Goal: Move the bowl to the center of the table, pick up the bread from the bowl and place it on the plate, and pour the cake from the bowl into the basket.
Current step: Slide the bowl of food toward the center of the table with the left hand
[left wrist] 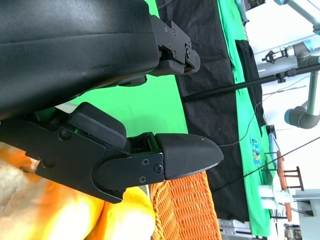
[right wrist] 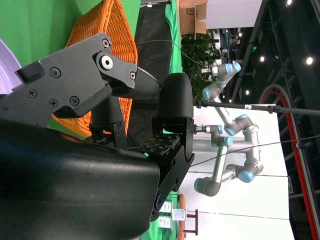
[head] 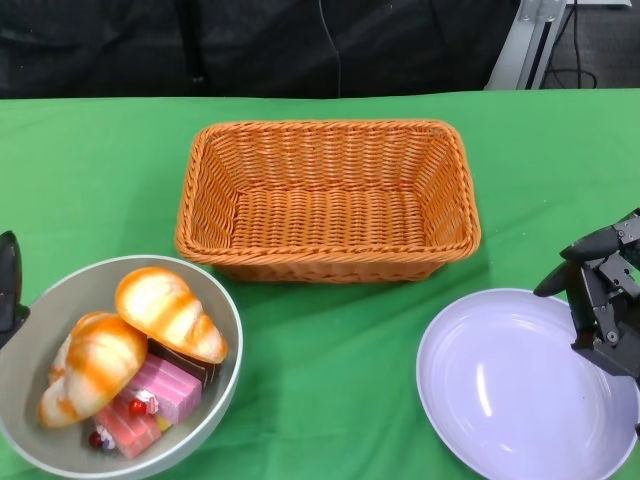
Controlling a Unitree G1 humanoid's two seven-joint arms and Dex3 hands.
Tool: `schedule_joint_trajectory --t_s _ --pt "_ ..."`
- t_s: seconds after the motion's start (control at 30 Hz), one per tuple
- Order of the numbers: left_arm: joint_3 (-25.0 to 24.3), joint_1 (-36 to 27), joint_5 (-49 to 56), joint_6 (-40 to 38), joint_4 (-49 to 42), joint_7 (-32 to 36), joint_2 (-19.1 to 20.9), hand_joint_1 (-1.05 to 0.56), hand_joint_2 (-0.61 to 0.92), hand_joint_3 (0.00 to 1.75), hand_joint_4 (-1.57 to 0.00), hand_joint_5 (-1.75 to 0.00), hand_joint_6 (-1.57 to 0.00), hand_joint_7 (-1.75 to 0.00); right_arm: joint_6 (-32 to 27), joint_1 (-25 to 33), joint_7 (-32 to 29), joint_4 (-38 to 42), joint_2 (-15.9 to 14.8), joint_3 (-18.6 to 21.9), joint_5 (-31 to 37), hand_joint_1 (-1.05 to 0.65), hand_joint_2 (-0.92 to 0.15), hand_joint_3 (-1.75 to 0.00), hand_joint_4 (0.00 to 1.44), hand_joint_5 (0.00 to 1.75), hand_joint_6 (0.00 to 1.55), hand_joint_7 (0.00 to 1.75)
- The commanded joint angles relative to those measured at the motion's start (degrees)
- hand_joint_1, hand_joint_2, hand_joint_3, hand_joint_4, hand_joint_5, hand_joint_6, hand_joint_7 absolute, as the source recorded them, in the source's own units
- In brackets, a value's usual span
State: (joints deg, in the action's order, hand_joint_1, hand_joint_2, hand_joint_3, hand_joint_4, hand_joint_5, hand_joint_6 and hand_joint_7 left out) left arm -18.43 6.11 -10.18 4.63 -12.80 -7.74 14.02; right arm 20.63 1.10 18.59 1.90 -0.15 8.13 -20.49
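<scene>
Green cloth covers the desk (head: 90, 170). Head view: a woven orange basket (head: 327, 200) sits at upper centre, with nothing in it. At lower left, a grey bowl (head: 225, 310) holds two glazed bread rolls (head: 168, 312) lying on pink cake pieces (head: 160, 392). At lower right, a pale lavender plate (head: 520, 390) rests on the desk with nothing on it. The right hand (head: 602, 295) hangs over the plate's right edge, fingers closed and grasping nothing. Only a black sliver of the left hand (head: 9, 285) shows at the left edge, just beside the bowl's rim; this view does not reveal its state.

Right wrist view: the right hand (right wrist: 125, 120) fills the left and centre of the frame, its fingers (right wrist: 175, 115) closed with nothing between them. The basket (right wrist: 107, 30) appears at upper left, the plate's rim (right wrist: 7, 60) at the far left.

Left wrist view: the left hand (left wrist: 110, 100) occupies the left half, one finger (left wrist: 187, 155) reaching right; nothing shows in its grasp. Bread (left wrist: 75, 215) lies at lower left, the basket (left wrist: 185, 210) at bottom centre.
</scene>
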Motion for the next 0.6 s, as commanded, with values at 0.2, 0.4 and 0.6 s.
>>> schedule_joint_trajectory --t_s 0.2,0.4,0.6 --pt "0.3 -0.2 5.0 -0.4 -1.2 2.0 3.6 -0.93 0.92 0.73 -0.28 -0.02 -0.24 -0.02 0.2 -0.3 0.8 0.3 -0.6 0.9 -1.1 -0.13 -0.69 -0.88 0.75 1.64 0.69 1.26" --pt "1.1 0.4 7.1 -0.6 -3.8 2.4 4.3 -0.92 0.92 0.72 -0.28 -0.01 -0.25 -0.01 0.4 -0.3 0.9 0.4 -0.5 1.0 -1.1 -0.14 -0.68 -0.87 0.75 1.64 0.69 1.26" --pt "1.5 0.6 8.3 -1.0 -4.8 2.2 4.8 -0.94 0.92 0.71 -0.27 0.00 -0.25 -0.01 0.3 -0.2 0.4 0.1 -0.3 0.9 -0.7 -0.13 -0.68 -0.87 0.76 1.63 0.69 1.26"
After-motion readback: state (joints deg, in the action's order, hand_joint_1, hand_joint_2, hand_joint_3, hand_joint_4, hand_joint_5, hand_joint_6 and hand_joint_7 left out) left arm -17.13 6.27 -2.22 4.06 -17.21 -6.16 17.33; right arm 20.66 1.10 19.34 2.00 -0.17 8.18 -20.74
